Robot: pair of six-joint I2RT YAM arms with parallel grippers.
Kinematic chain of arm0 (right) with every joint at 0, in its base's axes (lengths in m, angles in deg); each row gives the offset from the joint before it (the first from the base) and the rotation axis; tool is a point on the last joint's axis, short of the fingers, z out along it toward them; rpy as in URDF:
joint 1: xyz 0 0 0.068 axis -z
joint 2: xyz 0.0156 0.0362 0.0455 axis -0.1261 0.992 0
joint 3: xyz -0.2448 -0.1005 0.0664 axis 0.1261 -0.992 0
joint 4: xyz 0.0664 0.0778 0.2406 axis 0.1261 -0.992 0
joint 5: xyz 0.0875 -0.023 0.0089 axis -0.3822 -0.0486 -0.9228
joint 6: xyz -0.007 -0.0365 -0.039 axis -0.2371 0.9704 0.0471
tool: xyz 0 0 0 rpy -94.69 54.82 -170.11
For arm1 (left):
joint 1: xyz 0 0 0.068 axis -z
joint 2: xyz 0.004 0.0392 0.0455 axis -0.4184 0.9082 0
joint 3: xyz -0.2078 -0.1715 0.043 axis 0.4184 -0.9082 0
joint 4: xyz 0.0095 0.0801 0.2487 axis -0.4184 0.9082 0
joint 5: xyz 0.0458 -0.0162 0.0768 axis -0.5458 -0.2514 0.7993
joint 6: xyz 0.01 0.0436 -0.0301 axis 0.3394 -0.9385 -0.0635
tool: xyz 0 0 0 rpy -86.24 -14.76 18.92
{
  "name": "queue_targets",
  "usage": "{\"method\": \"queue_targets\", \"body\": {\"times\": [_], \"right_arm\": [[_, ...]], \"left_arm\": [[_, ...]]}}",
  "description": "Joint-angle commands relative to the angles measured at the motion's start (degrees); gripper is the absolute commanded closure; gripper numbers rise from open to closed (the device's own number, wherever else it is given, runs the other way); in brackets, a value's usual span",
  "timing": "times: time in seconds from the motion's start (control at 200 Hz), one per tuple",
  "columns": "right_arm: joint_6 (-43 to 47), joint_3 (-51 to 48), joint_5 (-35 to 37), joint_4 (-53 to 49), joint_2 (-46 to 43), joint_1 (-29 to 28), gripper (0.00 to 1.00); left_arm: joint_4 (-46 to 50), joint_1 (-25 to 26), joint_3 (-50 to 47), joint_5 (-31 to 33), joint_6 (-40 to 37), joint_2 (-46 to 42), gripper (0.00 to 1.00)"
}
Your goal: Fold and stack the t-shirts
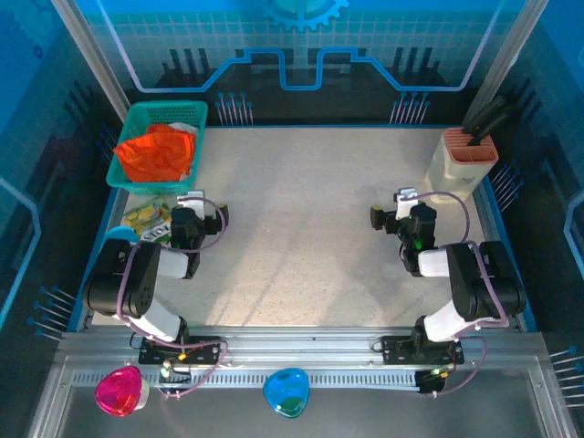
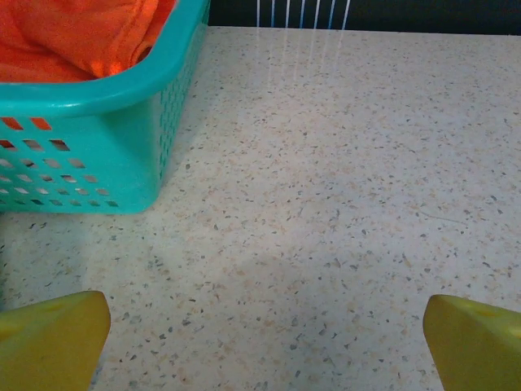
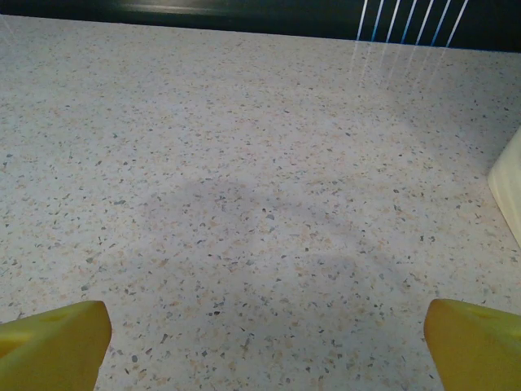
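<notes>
A bright orange t-shirt (image 1: 155,153) lies crumpled inside the teal mesh basket (image 1: 166,111) at the table's back left corner. The left wrist view shows the same orange t-shirt (image 2: 73,32) above the basket wall (image 2: 81,155) at the upper left. My left gripper (image 1: 208,206) hovers low over the speckled table just in front of the basket, open, with bare table between its yellow fingertips (image 2: 57,338). My right gripper (image 1: 391,208) is over the right half of the table, also open, its yellow fingertips (image 3: 57,342) wide apart with nothing between them.
A whitish holder (image 1: 464,157) with a terracotta top and dark utensils stands at the back right; its edge (image 3: 509,195) shows in the right wrist view. A green-yellow packet (image 1: 146,219) lies by the left arm. The speckled table (image 1: 301,228) stretches between the arms.
</notes>
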Motion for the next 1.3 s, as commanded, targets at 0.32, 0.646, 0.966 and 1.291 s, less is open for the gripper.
{"method": "queue_targets", "body": {"times": [0.32, 0.646, 0.966, 1.291], "right_arm": [[0.83, 0.74, -0.95, 2.49, 0.02, 0.11, 0.00], [0.82, 0.76, -0.96, 2.40, 0.02, 0.09, 0.00], [0.95, 0.58, -1.61, 2.71, -0.07, 0.11, 0.00], [-0.32, 2.61, 6.52, -17.58, -21.07, -2.83, 0.00]], "left_arm": [[-0.35, -0.42, 1.19, -1.85, 0.75, -1.09, 0.01], [-0.13, -0.51, 1.25, -2.09, 0.78, -1.09, 0.01], [-0.21, -0.51, 1.20, -2.01, 0.79, -1.09, 0.01], [42.50, 0.91, 14.40, 17.93, 13.45, -27.10, 0.01]]}}
